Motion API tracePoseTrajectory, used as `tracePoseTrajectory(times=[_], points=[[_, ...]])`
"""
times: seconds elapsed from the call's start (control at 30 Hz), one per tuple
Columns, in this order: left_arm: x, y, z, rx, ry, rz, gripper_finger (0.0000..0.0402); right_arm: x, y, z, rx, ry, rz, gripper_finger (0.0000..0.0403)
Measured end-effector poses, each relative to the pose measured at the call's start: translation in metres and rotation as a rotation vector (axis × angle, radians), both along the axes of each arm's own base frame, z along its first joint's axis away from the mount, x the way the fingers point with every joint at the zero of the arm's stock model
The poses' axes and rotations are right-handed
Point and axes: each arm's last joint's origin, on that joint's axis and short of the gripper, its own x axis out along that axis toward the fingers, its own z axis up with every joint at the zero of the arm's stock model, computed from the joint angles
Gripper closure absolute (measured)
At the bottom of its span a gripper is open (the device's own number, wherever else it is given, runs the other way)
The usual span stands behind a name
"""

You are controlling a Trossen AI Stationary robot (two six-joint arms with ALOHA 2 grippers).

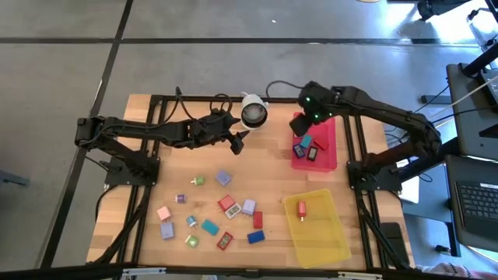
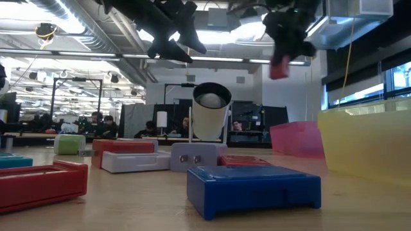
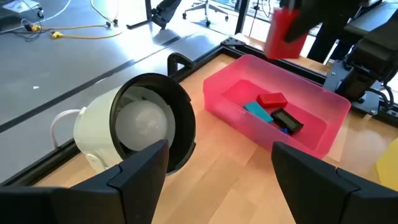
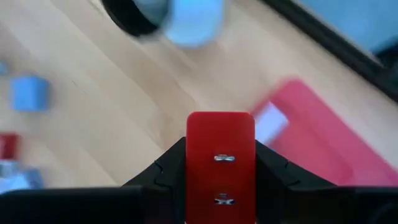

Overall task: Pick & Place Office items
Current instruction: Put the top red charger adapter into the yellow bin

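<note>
Two trays sat on the right side of the table [image 1: 272,175]: a red tray [image 1: 331,148] toward the back and a yellow tray [image 1: 331,237] toward the front. The red tray held four small items together: a red one [image 3: 272,99], a teal one [image 3: 258,112], a blue one and a dark one [image 3: 287,120]. The yellow tray held a single small red item [image 1: 301,208].

About fourteen office items lay loose on the wood to the left of the yellow tray, among them a blue block [image 1: 254,236], a red block [image 1: 257,219], a lilac block [image 1: 223,178], a pink block [image 1: 163,212] and a teal block [image 1: 209,226]. One white round lamp [image 1: 254,112] stood at the back of the table.

The right gripper [image 4: 221,171] was clamped on a red rectangular block [image 4: 221,165], held in the air above the back end of the red tray. In the right wrist view the block's long axis ran out along the fingers, its flat face with two small metal marks toward the lens.

The left gripper [image 1: 240,141] hung in the air just beside the lamp, its fingers [image 3: 140,168] spread wide and holding nothing.
</note>
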Motion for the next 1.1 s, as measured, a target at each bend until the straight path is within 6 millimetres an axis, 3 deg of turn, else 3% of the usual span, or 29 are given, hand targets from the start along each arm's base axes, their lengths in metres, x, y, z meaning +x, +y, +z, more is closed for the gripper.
tracePoseTrajectory(times=[0.23,0.33,0.53,0.87,1.0,1.1], points=[[0.000,0.000,0.000,-0.005,-0.003,0.003,0.0119,-0.014,0.006,-0.051,0.116,0.142,-0.084,0.0280],[0.000,0.000,0.000,-0.004,-0.002,0.003,0.0120,-0.016,0.011,-0.064,0.147,0.171,-0.117,0.0280],[-0.001,0.004,0.001,-0.010,-0.006,0.003,0.0123,-0.014,0.037,-0.062,0.298,0.146,-0.011,0.0279],[-0.002,0.005,0.000,-0.012,0.004,0.001,0.0123,-0.012,0.109,-0.058,0.677,0.177,0.429,0.0278],[-0.003,0.006,-0.001,-0.010,0.019,0.001,0.0123,-0.014,0.135,-0.059,0.715,0.208,0.541,0.0278],[-0.003,0.005,-0.002,-0.005,0.042,-0.004,0.0123,-0.018,0.143,-0.070,0.732,0.255,0.535,0.0278]])
